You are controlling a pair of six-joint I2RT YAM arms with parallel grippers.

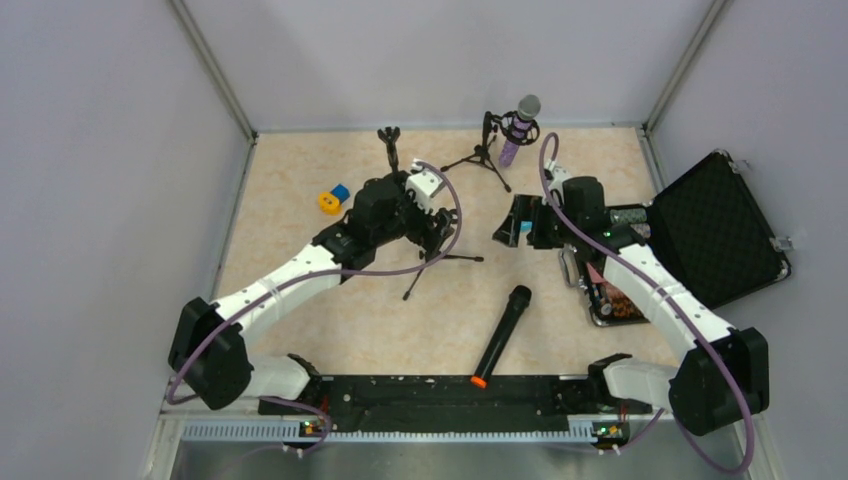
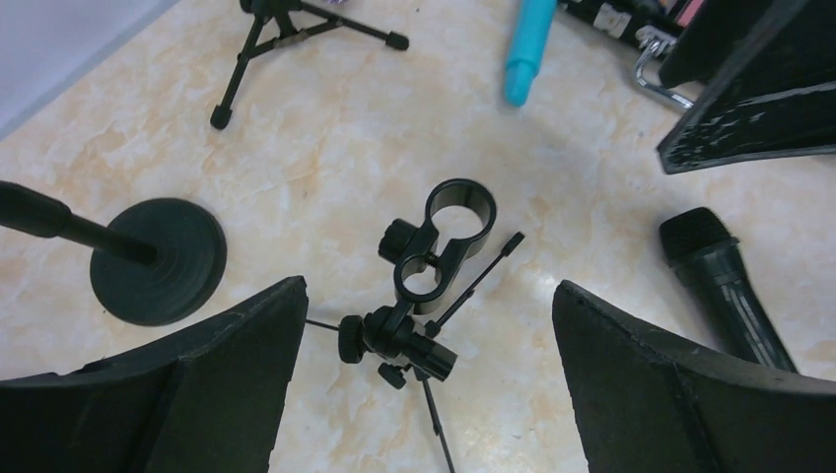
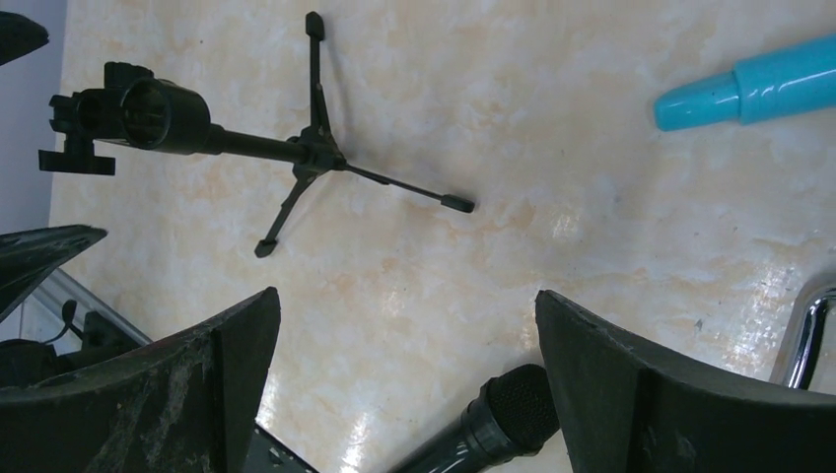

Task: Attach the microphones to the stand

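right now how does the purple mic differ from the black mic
The purple mic sits clipped in a stand at the far edge; the black mic lies flat on the table. The purple mic's grille is silver; the black mic's is black, with an orange end. Both are stick mics.

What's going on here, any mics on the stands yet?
One is: the purple microphone sits in the holder of the far tripod stand. The left gripper is open above the empty clip of a second tripod stand, holding nothing. The right gripper is open too, over the table near the blue microphone. The black microphone lies loose by the arm bases.
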